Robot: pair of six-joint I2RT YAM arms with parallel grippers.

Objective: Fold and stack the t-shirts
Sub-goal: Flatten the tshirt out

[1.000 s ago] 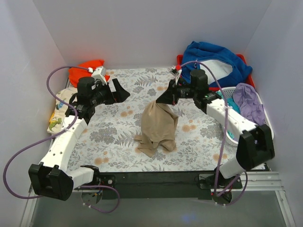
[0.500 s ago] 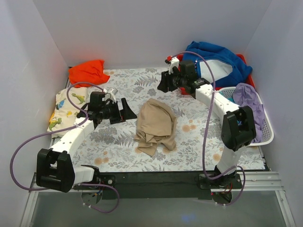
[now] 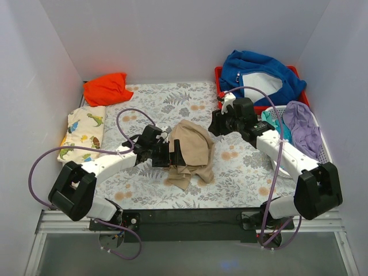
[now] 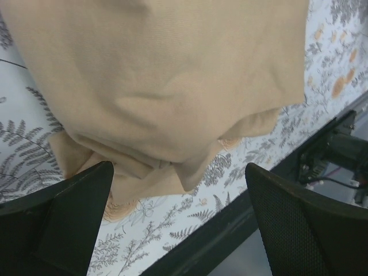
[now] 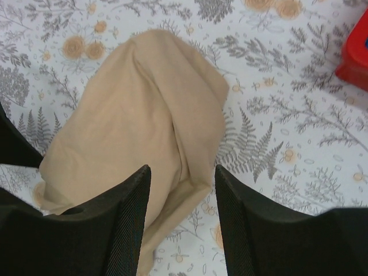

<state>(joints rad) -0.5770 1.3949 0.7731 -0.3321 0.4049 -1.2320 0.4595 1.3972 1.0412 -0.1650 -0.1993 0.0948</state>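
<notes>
A crumpled tan t-shirt (image 3: 192, 150) lies in a heap mid-table on the floral cloth. My left gripper (image 3: 175, 154) stands wide open at its left near edge; in the left wrist view the tan t-shirt (image 4: 167, 86) fills the top, and nothing sits between the fingers of the left gripper (image 4: 178, 172). My right gripper (image 3: 217, 123) hovers open at the shirt's far right, holding nothing. The right wrist view has the tan t-shirt (image 5: 132, 121) under the right gripper (image 5: 183, 169). An orange t-shirt (image 3: 105, 87) lies at the back left. A folded dinosaur-print t-shirt (image 3: 83, 133) lies at the left.
A blue fleece (image 3: 261, 77) is piled on a red bin (image 3: 220, 73) at the back right. A white basket (image 3: 323, 156) holding purple cloth (image 3: 302, 123) stands at the right edge. White walls close in three sides; a black bar (image 3: 190, 215) runs along the near edge.
My right gripper opened and let go of the tan t-shirt, which dropped into a heap. The left arm swung from the back left over to the shirt's left edge.
</notes>
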